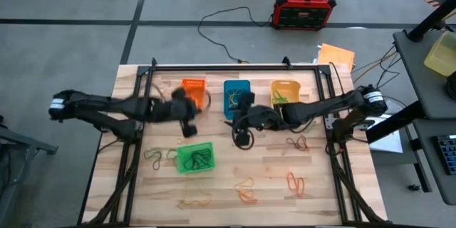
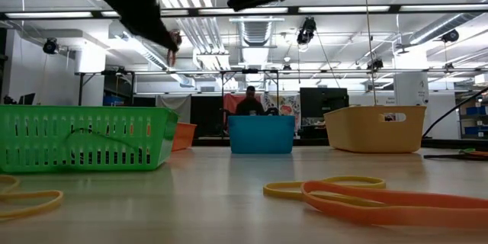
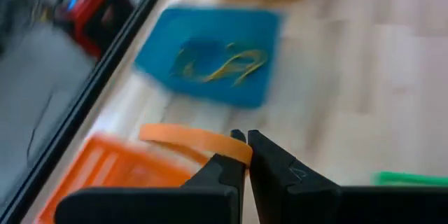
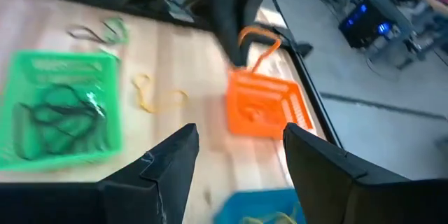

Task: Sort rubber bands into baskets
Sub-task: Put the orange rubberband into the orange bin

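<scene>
Left end effector (image 3: 246, 140) is pinched shut on a thin orange rubber band (image 3: 194, 140) just above the small orange plastic basket (image 1: 194, 90), upper middle of the overhead frame, so next it probably lowers and releases, while the right end effector (image 4: 241, 150) hangs partly open and empty over the blue plastic basket (image 1: 236, 97).

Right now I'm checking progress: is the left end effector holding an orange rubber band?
Yes, the left end effector is shut on an orange rubber band.

Two dark jointed arms, pale end caps, black wedge-shaped claw fingers (image 4: 175, 164).
</scene>
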`<act>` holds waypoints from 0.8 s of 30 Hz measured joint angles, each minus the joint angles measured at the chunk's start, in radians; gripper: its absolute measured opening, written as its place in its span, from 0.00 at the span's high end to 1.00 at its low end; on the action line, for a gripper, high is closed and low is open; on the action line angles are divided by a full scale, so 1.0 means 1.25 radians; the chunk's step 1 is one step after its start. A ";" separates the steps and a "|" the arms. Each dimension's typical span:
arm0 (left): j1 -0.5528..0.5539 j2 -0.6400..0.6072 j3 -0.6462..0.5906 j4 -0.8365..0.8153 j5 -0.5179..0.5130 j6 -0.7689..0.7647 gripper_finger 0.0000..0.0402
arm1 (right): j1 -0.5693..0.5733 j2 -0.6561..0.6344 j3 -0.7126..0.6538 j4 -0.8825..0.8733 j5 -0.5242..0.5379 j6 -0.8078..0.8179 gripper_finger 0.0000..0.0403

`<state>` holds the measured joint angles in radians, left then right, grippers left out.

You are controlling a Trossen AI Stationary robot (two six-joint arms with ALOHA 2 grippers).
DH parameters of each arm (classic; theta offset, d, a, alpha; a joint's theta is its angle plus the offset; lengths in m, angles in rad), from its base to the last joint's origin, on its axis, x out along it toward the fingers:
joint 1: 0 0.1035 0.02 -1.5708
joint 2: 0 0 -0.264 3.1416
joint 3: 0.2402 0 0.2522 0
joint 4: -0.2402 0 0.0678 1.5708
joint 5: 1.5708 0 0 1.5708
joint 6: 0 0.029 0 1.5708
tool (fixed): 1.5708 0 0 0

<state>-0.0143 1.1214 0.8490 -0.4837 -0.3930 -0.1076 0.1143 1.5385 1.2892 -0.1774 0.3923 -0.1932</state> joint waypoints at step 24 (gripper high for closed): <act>0.496 0.233 0.001 -0.029 0.277 0.141 0.97 | -0.230 0.048 0.001 -0.089 -0.171 0.029 0.49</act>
<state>0.6056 1.4125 0.8505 -0.5205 -0.0471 0.0685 -0.1726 1.5986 1.2900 -0.2889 0.1785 -0.1575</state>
